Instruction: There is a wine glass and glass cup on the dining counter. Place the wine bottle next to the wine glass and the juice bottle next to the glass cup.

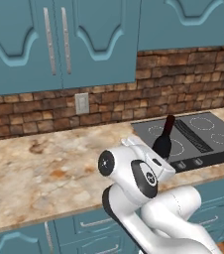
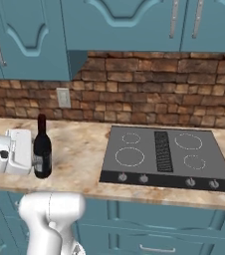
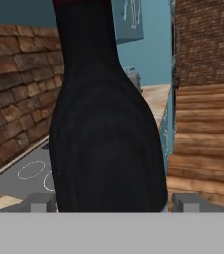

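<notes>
The wine bottle [image 2: 42, 152], nearly black with a dark red top, is held upright in my gripper, off the marbled counter. It also rises behind my white hand [image 1: 162, 144] and looms large and close [image 3: 104, 139]. My gripper [image 3: 114, 203] holds the bottle's lower body from the left, one fingertip [image 3: 39, 202] on each side. A thin gap shows at the right fingertip, but the gripper is closed on the bottle. The wine glass, glass cup, juice bottle and dining counter are out of view.
The black cooktop [image 2: 167, 157] lies to the right of the bottle, its knobs along the front edge. A brick wall [image 2: 149, 89] with a socket [image 2: 63, 97] runs behind, under teal cabinets [image 1: 59, 39]. The marbled counter [image 1: 34, 168] stretches left.
</notes>
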